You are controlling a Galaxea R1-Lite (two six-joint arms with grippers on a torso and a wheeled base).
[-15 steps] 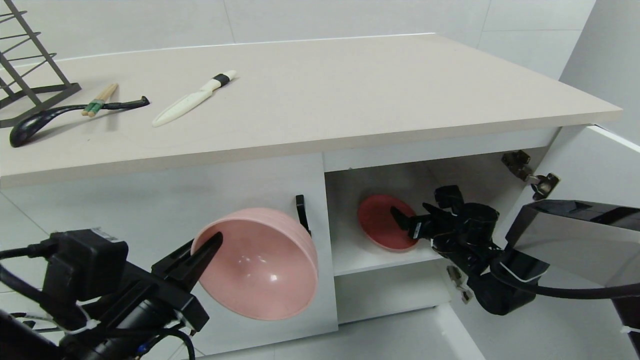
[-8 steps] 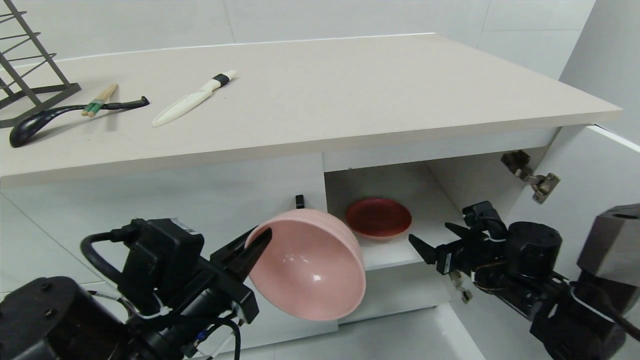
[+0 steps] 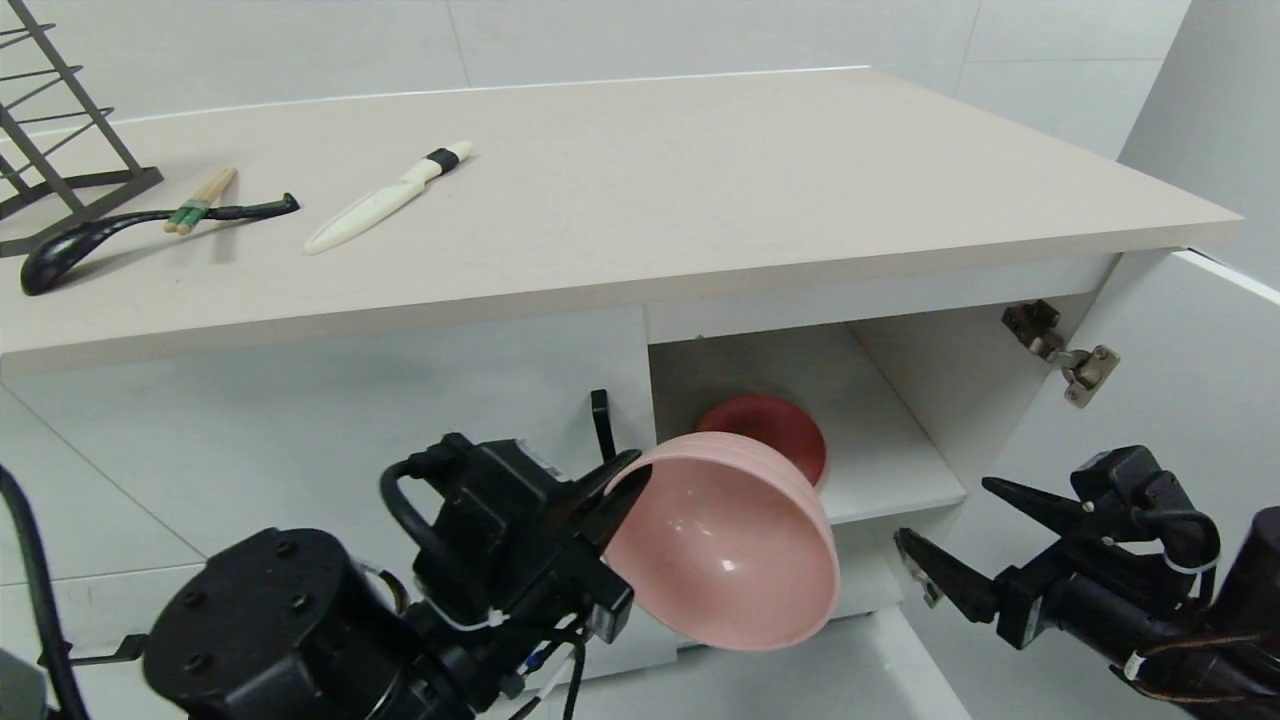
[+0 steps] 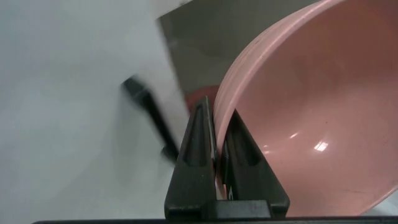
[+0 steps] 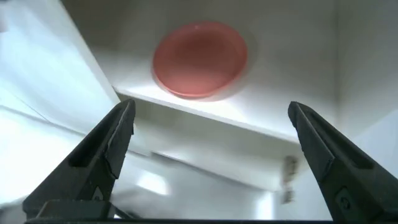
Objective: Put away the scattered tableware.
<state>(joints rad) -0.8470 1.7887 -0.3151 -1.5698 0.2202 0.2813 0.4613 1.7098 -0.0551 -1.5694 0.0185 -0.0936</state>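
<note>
My left gripper (image 3: 625, 480) is shut on the rim of a pink bowl (image 3: 725, 545), held tilted in front of the open cabinet; the left wrist view shows the rim of the pink bowl (image 4: 292, 106) clamped between the fingers (image 4: 199, 143). A red plate (image 3: 775, 425) lies on the cabinet shelf (image 3: 880, 470) behind the bowl, and the red plate (image 5: 199, 59) also shows from the right wrist. My right gripper (image 3: 955, 535) hangs open below and right of the shelf, holding nothing. On the countertop (image 3: 620, 190) lie a cream knife (image 3: 385, 195), a black ladle (image 3: 120, 230) and chopsticks (image 3: 200, 200).
The cabinet door (image 3: 1190, 370) stands open at the right on its hinge (image 3: 1065, 350). A closed door with a black handle (image 3: 600, 420) is left of the opening. A dark wire rack (image 3: 60, 130) stands at the counter's far left.
My left gripper carried the pink bowl rightward to the cabinet opening. My right gripper let go of the red plate, now flat on the shelf, and drew back down and right.
</note>
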